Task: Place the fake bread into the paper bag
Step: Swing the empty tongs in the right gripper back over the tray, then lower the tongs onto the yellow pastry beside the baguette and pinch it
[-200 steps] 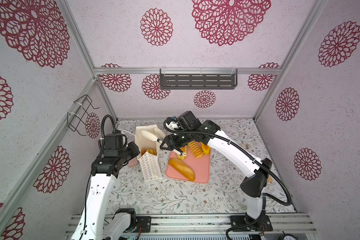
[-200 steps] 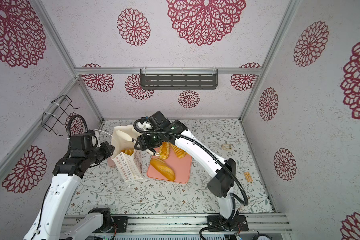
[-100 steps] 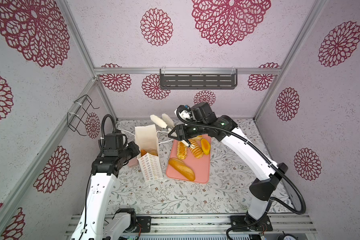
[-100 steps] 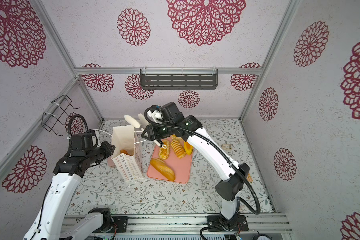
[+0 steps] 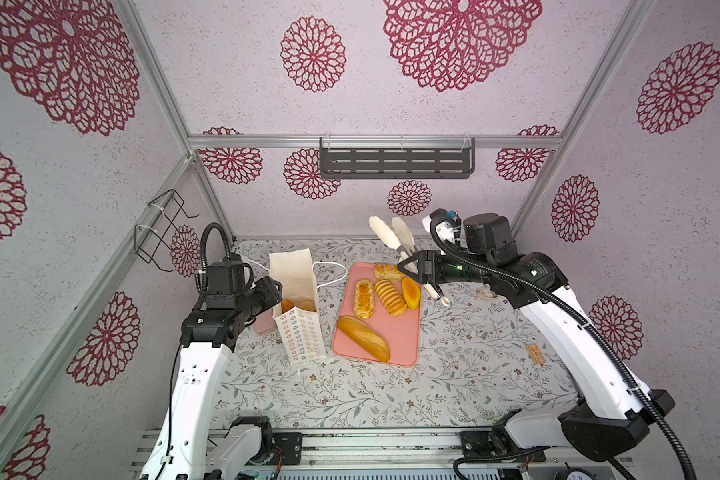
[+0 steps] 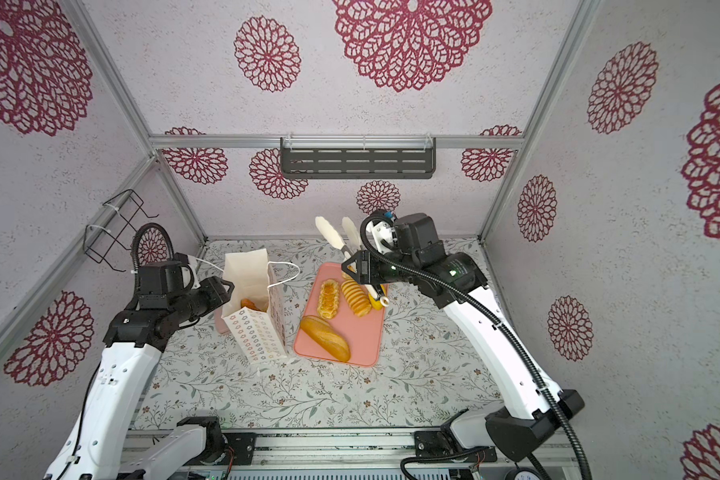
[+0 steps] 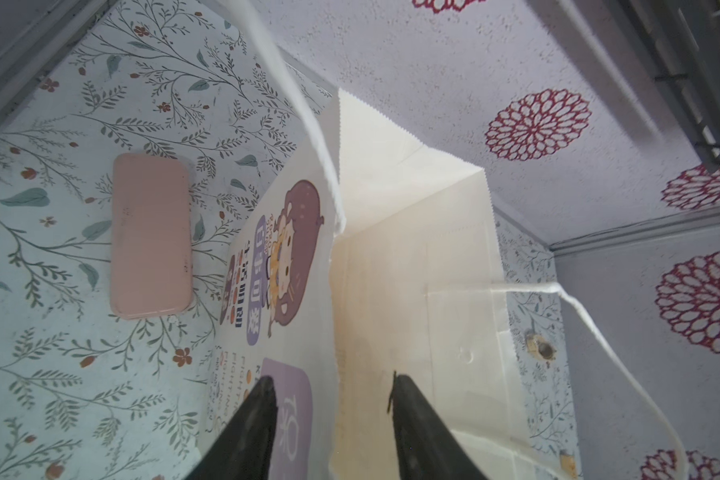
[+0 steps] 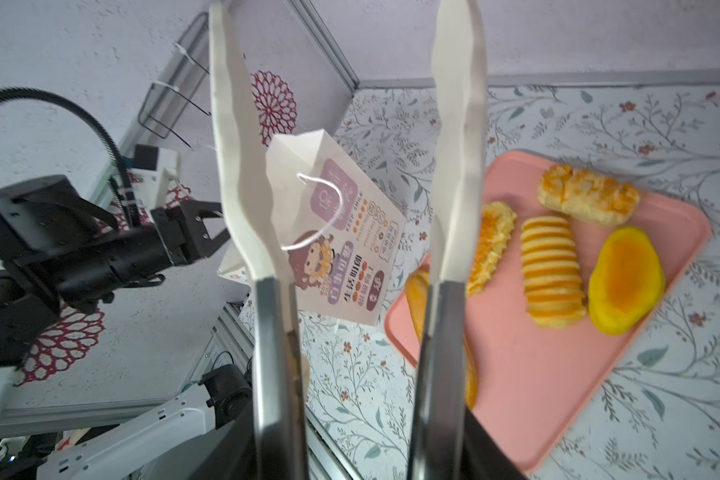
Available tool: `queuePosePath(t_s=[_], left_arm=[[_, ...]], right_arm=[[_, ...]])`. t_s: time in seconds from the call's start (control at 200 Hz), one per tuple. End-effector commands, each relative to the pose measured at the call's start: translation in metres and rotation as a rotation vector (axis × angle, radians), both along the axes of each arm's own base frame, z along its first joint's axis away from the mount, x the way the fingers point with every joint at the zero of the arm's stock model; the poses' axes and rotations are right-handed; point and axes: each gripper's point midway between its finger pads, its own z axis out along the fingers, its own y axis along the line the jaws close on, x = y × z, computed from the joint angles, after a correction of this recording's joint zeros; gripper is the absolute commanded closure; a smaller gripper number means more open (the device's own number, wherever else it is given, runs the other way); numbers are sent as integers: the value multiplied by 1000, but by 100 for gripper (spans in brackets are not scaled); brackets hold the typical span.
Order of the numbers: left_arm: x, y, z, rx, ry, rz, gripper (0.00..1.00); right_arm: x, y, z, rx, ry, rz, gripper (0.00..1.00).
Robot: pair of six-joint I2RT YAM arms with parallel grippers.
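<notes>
The jaws of the left gripper (image 7: pixel 329 380) are held apart, astride the left wall of the paper bag (image 5: pixel 294 270), with a gap on either side. The right gripper (image 5: pixel 414 268) is clamped on tongs (image 5: pixel 391 239) (blades parted, nothing between them), which are pointed to eleven o'clock. "KEEP SMILE" and "FIGHTING" are printed on the bag beside Chinese characters. Some fake bread (image 5: pixel 288 305) is seen inside the bag. Five more pieces are laid on the pink tray (image 5: pixel 404 332), at three o'clock of the bag.

Paper bag (image 5: pixel 294 270) mouth gapes free overhead; left gripper (image 7: pixel 331 377) fingers (image 7: pixel 258 415) straddle 1 wall; tongs (image 5: pixel 384 233) well apart.
</notes>
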Motion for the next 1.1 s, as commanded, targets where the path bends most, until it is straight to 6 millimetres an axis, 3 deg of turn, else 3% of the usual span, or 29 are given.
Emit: queuePosePath(t_s=[0.0,0.265,0.54,0.721,1.096], left_arm=[[2,-1,11,10,-28,-4,42],[-3,1,13,17,-27,4,32],[-11,2,9,12,-25,14,31],[-13,2,4,9,-22,16,31],[-13,1,1,-1,-25,14,30]], right_arm=[[-1,-8,-19,-20,17,-23,46],[3,4,-102,-64,175,12,46],[11,20,-161,-99,295,56,47],[12,25,-184,-113,352,83,45],[10,29,-211,-187,449,136,47]])
